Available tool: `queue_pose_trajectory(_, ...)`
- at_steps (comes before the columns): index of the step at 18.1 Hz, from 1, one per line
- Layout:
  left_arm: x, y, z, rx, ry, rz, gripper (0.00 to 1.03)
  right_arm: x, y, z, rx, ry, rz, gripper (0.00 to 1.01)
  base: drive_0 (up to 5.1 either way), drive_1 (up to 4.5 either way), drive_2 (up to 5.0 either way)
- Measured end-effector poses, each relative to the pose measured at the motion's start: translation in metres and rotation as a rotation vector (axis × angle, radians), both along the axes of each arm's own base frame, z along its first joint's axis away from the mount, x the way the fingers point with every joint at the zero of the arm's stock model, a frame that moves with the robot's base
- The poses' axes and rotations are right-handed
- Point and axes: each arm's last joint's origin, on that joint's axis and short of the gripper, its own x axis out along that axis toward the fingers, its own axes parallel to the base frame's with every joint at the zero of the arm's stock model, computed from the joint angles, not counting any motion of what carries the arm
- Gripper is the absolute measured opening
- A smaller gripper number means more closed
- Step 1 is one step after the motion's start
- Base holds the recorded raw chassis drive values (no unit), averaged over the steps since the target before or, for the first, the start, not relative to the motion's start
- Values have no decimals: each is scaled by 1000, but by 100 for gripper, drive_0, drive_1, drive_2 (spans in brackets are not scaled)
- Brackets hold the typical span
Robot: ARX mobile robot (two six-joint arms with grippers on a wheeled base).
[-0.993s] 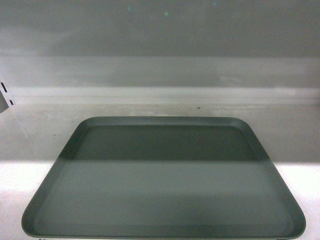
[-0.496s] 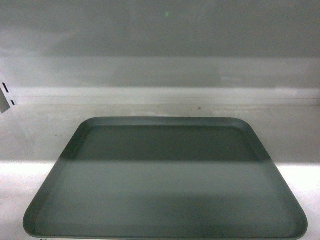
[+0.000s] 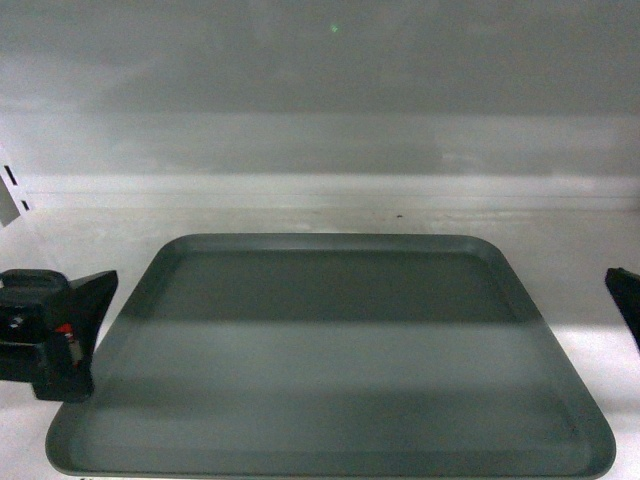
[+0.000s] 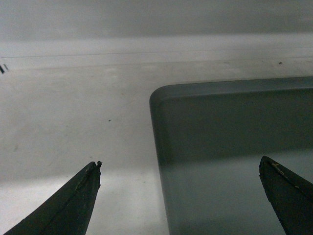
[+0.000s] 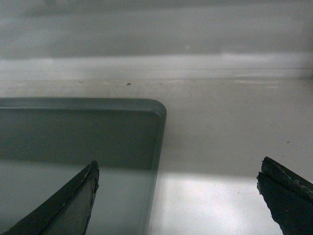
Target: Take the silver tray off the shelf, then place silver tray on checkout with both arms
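Observation:
The silver tray [image 3: 330, 380] lies flat on the white shelf [image 3: 70, 245], filling the lower middle of the head view. My left gripper [image 3: 88, 300] is at the tray's left edge. In the left wrist view it [image 4: 181, 162] is open, one finger over the shelf [image 4: 73, 122] and the other over the tray [image 4: 234, 147], straddling the left rim. My right gripper [image 3: 626, 298] shows only at the right border. In the right wrist view it [image 5: 178, 163] is open, astride the tray's [image 5: 78, 142] right rim. Neither gripper holds anything. The checkout is out of view.
A pale grey back panel [image 3: 320, 140] closes the shelf behind the tray, with a low ledge [image 3: 320, 188] at its foot. A slotted upright [image 3: 10, 195] stands at the far left. Bare shelf board [image 5: 230, 127] lies either side of the tray.
Both grippers have come into the head view, the left at the tray's left side and the right at the right border. The tray has not moved.

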Motion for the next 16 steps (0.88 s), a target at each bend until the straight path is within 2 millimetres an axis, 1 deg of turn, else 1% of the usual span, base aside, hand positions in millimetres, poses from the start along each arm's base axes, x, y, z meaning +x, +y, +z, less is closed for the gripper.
queue_pose_trajectory(10,21,1,-17,16,48,0,98,23,6,-16,-10,49,0,98,0,0,0)
queue_pose_trajectory(14,40,2,-29,26,66,-9,98,46,10,-25,-14,61,-2,98,0,0,0)
queue_pose_trajectory(16,45,1,-36,37,82,-20,98,50,11,-29,-16,75,-3,98,0,0,0)
